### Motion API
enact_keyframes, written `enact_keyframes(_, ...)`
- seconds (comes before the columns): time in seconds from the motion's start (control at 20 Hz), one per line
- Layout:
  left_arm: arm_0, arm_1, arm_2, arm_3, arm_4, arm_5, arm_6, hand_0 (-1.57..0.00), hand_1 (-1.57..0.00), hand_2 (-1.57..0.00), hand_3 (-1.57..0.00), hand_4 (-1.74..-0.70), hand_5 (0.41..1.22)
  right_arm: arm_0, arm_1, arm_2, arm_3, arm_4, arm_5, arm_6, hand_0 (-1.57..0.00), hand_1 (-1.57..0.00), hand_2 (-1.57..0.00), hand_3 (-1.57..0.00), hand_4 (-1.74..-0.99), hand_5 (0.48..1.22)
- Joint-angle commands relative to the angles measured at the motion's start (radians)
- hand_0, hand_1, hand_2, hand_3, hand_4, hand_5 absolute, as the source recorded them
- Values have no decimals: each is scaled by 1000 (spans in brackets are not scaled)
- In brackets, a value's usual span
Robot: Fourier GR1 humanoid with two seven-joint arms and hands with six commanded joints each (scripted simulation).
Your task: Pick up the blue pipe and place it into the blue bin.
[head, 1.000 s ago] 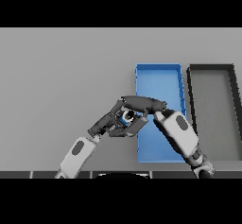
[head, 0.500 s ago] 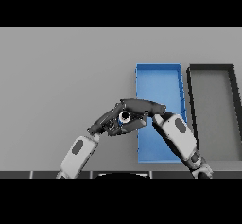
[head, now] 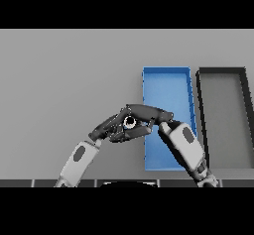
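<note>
Two arms are seen, each built of pale grey-white shell segments with rounded edges. An oval dark grey inset is set into each forearm shell. Darker grey jointed sections are seen at the wrists. The left robot hand (head: 110, 128) and the right robot hand (head: 149, 113) are finished in dark charcoal, almost black, with slender segmented fingers.

The grey table (head: 64, 75) looks matt and smooth. The blue bin (head: 166, 80) looks like smooth plastic with a flat finish. At 3 o'clock from it, the dark bin (head: 201, 110) has matt black walls and a dull grey floor.
</note>
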Motion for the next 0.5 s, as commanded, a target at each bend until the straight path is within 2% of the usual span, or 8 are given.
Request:
enact_keyframes(0.0,6,3,-1,1,-2,-3,3,-383,-351,-338,-305,-1085,1029,4,7,-2,-8,8,1,8,-1567,-1567,-1567,-1563,-1739,1214)
enact_keyframes(0.1,14,-5,-3,-4,5,12,43,-244,-224,-216,-195,-1017,848,-2,27,-13,-4,35,10,28,-1568,-1568,-1569,-1566,-1740,1217)
enact_keyframes(0.15,14,1,8,-1,17,9,57,-195,-179,-173,-156,-996,770,9,32,-16,-12,47,17,0,-1569,-1569,-1569,-1567,-1740,1218)
enact_keyframes(0.2,19,-2,5,7,18,11,54,-156,-143,-138,-124,-980,704,14,41,-16,-15,49,17,9,-1569,-1569,-1569,-1568,-1740,1218)
enact_keyframes(0.25,28,-11,-2,-7,31,12,82,-125,-114,-110,-99,-970,647,10,44,-25,-20,39,21,27,-1570,-1570,-1570,-1569,-1740,1219)
enact_keyframes(0.3,25,-19,2,-2,43,13,106,-100,-91,-88,-79,-969,603,23,51,-27,-19,40,35,23,-1570,-1570,-1570,-1569,-1740,1219)
enact_keyframes(0.45,17,-5,1,17,10,32,80,-50,-46,-45,-40,-947,513,21,74,-50,-28,-8,24,58,-1570,-1570,-1570,-1570,-1741,1220)
